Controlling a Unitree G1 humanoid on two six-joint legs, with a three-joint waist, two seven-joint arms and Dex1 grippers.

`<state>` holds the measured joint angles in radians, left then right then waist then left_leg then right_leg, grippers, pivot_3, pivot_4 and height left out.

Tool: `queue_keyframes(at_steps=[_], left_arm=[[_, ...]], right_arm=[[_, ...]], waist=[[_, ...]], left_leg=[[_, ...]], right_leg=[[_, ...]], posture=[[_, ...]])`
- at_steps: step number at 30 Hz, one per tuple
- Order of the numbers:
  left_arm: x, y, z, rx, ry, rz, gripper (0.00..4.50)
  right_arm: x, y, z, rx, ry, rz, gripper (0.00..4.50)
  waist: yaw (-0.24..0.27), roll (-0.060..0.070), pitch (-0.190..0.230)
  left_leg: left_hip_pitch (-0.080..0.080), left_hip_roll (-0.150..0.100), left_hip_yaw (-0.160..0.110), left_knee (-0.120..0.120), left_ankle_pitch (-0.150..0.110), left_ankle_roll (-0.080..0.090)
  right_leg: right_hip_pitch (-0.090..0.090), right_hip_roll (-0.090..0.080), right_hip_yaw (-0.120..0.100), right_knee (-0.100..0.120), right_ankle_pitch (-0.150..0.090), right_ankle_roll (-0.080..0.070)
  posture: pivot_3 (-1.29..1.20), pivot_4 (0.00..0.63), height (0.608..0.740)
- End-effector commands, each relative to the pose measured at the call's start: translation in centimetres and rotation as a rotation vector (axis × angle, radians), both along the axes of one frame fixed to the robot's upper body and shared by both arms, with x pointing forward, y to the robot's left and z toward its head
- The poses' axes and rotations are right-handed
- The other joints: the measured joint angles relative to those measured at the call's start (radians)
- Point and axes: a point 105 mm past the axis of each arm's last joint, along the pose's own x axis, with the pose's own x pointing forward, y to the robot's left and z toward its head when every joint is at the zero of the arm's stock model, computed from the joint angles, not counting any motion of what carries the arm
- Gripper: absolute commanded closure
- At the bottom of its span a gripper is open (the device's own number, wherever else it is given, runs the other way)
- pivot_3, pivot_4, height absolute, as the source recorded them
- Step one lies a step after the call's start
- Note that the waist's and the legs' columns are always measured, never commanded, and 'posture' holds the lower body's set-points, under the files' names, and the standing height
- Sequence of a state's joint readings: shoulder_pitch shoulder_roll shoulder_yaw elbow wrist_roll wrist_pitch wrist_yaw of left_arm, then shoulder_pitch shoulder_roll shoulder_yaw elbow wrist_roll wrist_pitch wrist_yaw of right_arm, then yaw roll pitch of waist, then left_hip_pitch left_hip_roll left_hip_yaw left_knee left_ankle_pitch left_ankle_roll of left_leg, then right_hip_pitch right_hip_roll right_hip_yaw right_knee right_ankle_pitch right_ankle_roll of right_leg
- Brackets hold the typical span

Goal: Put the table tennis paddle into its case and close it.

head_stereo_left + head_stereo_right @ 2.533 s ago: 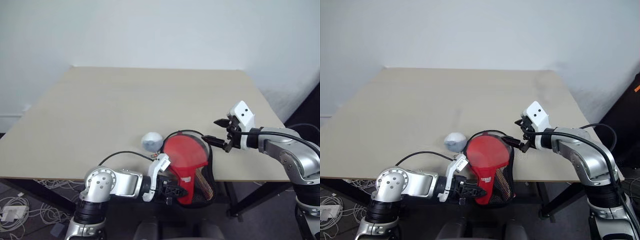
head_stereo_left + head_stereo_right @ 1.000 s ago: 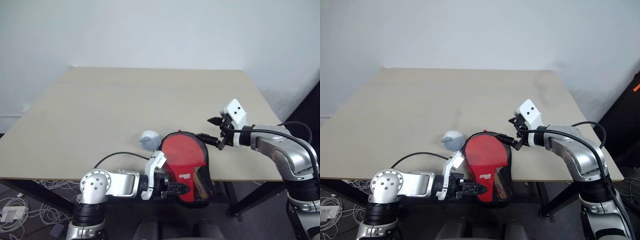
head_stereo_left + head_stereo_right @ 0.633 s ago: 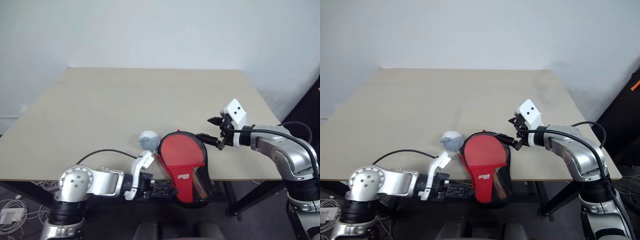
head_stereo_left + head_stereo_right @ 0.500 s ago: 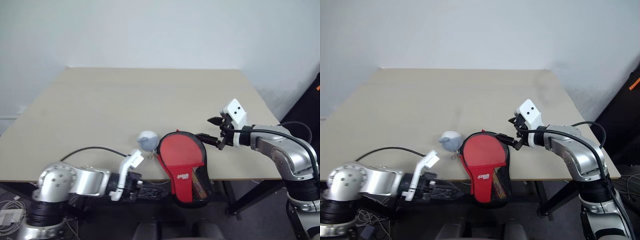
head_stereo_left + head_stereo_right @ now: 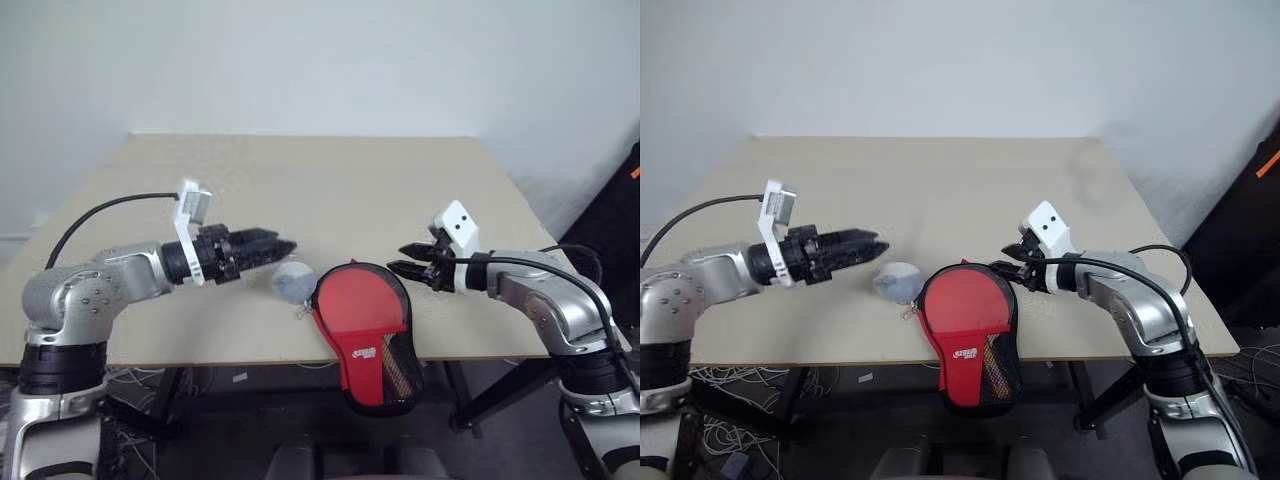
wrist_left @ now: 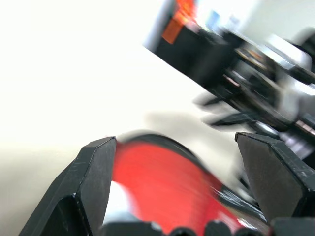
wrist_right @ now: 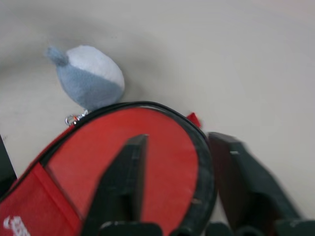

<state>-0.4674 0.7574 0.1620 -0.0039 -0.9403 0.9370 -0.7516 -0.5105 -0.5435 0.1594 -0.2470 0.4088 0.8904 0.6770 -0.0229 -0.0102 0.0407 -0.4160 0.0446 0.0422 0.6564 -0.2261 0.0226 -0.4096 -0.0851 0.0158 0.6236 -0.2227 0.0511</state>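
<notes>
Red-faced case [image 5: 366, 325] hangs half off the table [image 5: 330, 190] edge.

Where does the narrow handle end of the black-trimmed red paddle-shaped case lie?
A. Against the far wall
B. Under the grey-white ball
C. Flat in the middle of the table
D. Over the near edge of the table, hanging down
D: the round red part of the case rests on the light wooden table, while its narrow mesh end passes the near edge and hangs below it.
</notes>
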Motion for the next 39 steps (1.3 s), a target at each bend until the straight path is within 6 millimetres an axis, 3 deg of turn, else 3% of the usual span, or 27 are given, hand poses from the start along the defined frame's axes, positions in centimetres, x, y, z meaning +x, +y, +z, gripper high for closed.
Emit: queue_keyframes(at_steps=[1,2,7,12,21,28,34,39], left_arm=[[1.5,0.5,0.0,0.003,-0.075,0.070,0.38],[1.8,0.6,-0.4,-0.004,-0.072,0.090,0.38],[2.4,0.2,-2.7,-0.016,-0.035,0.132,0.38],[3.2,0.2,-6.3,-0.021,0.034,0.205,0.38],[3.5,-0.4,-9.9,0.008,0.121,0.241,0.38],[1.9,-2.4,-11.1,-0.001,0.171,0.173,0.38],[-0.7,-4.7,-11.9,-0.015,0.224,0.089,0.38],[-1.4,-4.8,-12.6,-0.017,0.256,0.107,0.38]], right_arm=[[0.9,0.9,1.1,0.010,-0.064,-0.015,3.70],[1.0,1.3,0.9,0.013,-0.062,-0.018,4.08],[1.5,2.9,0.2,0.033,-0.057,-0.033,4.08],[1.9,5.2,-1.3,0.070,-0.025,-0.052,4.08],[2.0,7.1,-4.3,0.079,0.031,-0.059,4.08],[1.8,7.0,-6.0,0.052,0.075,-0.084,4.08],[1.6,6.6,-6.7,0.032,0.090,-0.090,4.08],[1.6,6.6,-6.9,0.029,0.096,-0.095,4.08]], waist=[[0.000,0.000,0.000],[0.000,0.000,0.000],[0.001,-0.001,0.000],[0.000,-0.001,0.000],[0.000,-0.001,0.000],[-0.001,-0.001,0.000],[-0.005,-0.001,0.000],[-0.004,-0.001,-0.001]], left_leg=[[0.000,0.000,0.000,0.000,0.001,0.002],[0.000,0.000,0.000,0.000,0.001,0.002],[-0.001,0.000,-0.001,0.001,0.001,0.003],[0.000,0.000,-0.001,0.001,0.002,0.003],[-0.001,0.000,-0.001,0.001,0.002,0.003],[0.000,0.000,-0.001,0.001,0.002,0.003],[0.000,0.000,-0.001,0.001,0.001,0.002],[0.000,0.000,-0.002,0.001,0.001,0.002]], right_leg=[[0.000,0.000,0.000,0.000,0.000,0.000],[0.000,0.000,0.000,0.000,0.000,0.000],[0.000,0.000,0.000,0.001,0.000,0.000],[0.000,0.000,0.000,0.001,0.002,-0.002],[0.000,0.001,0.000,0.001,0.005,-0.002],[0.001,0.001,0.000,0.001,0.005,-0.002],[0.001,0.001,0.000,0.001,0.005,-0.002],[0.001,0.001,0.000,0.001,0.005,-0.002]], posture=[[0.00,0.000,0.740],[0.00,0.000,0.740],[0.00,0.000,0.740],[0.00,0.000,0.740],[0.00,0.000,0.740],[0.00,0.000,0.740],[0.00,0.000,0.740],[0.00,0.000,0.740]])
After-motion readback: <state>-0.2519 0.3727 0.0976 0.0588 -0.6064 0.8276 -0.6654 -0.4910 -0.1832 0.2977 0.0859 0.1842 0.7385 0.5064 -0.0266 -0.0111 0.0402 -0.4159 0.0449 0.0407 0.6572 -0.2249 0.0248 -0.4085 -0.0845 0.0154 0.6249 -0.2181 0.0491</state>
